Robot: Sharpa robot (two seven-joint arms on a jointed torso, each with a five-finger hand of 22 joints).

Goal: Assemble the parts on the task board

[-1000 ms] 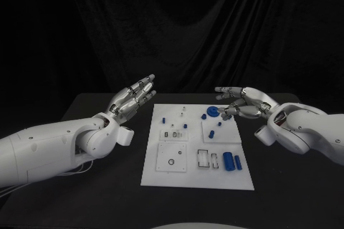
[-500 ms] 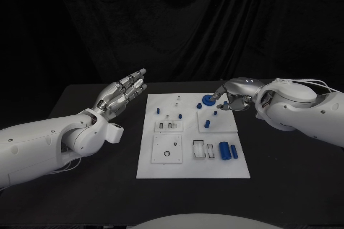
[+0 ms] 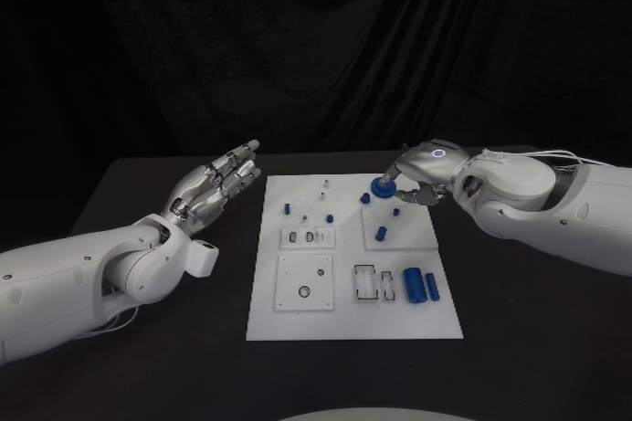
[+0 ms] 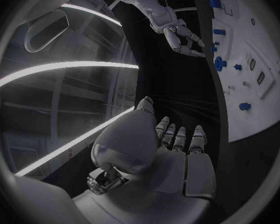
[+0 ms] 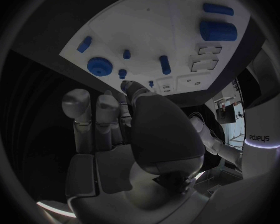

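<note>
white task board [image 3: 345, 321] carries blue parts [image 3: 420, 285]; right hand [image 3: 411, 185] fingers perhaps touching one, left hand [image 3: 211, 185] spread.

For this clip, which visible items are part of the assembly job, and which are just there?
Part of the job:
- task board
- blue gear, at the board's far edge, by the right hand
- two blue cylinders lying side by side
- small blue pegs

Just there:
- black table
- left hand, holding nothing, off the board

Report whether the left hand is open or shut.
Open: the left hand holds nothing, its fingers stretched out and apart beside the task board.
</note>
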